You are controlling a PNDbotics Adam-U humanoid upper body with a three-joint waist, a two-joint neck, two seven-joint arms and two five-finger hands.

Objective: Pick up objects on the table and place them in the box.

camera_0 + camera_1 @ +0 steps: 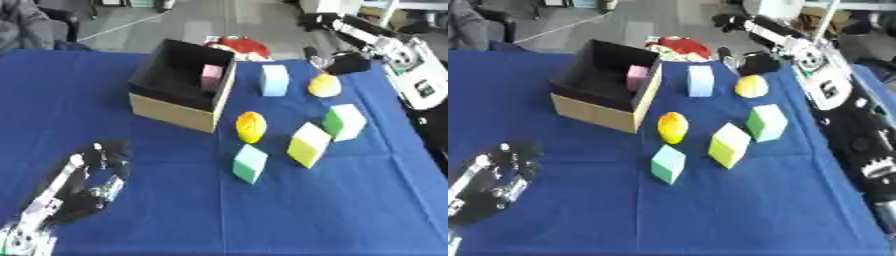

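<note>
An open cardboard box (171,111) with a black inside stands at the back left of the blue table, and a pink block (211,77) lies in it. To its right are a light blue block (274,80) and a yellow round fruit (325,86). Nearer me lie an orange-yellow fruit (251,126), a green block (344,121), a yellow block (309,144) and a teal block (250,163). My right hand (343,64) hovers just behind the yellow round fruit, fingers spread, holding nothing. My left hand (92,181) hangs open at the lower left, fingers roughly level.
A red thing (241,46) lies past the table's far edge behind the box. The blue cloth (332,210) covers the whole table, with bare room in the front middle and front right. My right arm (411,75) runs along the right edge.
</note>
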